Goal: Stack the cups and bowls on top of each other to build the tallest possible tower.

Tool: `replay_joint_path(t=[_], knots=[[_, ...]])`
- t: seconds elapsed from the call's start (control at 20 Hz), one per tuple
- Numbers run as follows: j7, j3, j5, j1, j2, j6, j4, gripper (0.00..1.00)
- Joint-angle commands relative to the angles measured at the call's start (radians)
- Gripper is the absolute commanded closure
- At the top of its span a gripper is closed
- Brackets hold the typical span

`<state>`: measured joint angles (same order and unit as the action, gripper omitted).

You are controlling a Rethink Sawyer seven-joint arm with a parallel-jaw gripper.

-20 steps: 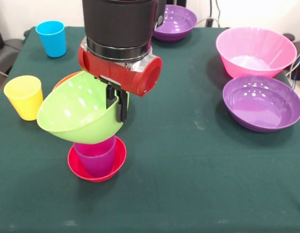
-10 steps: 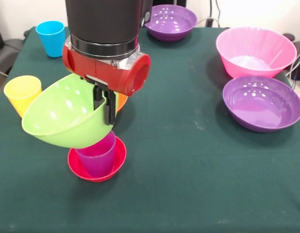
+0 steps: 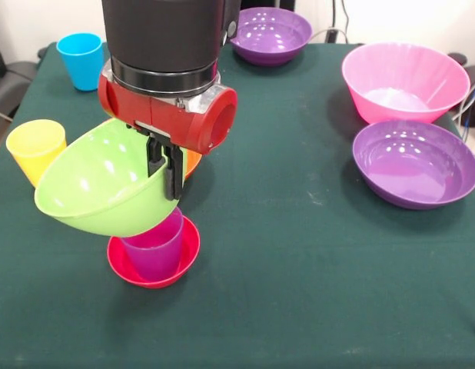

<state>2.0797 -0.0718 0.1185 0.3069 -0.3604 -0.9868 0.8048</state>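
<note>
We see the gripper pinching the rim of the tilted lime green bowl, just above 1 purple cup standing in the red bowl.

Open tablecloth across centre and whole near edge: widest free lane, nothing standing on it. Left side crowded: gripper clamped on the rim of the tilted lime green bowl, which hangs over the purple cup sitting in the red bowl, blocking straight-down access there. Orange bowl mostly hidden behind the arm. Yellow cup just beside the green bowl's left rim, tight gap. Blue cup far left, clear around. Right side: pink bowl and purple bowl nearly touching, no lane between. Second purple bowl far centre.
</note>
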Motion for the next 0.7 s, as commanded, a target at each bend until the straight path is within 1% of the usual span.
replay_joint_path(t=[0.05,0.45,0.7], knots=[[-0.242,-0.083,0.063,0.0,0.01,-0.021,0.06,1.0],[-0.247,-0.089,0.065,0.012,0.006,0.024,0.101,1.0],[-0.25,-0.091,0.066,0.017,0.01,0.031,0.106,1.0]])
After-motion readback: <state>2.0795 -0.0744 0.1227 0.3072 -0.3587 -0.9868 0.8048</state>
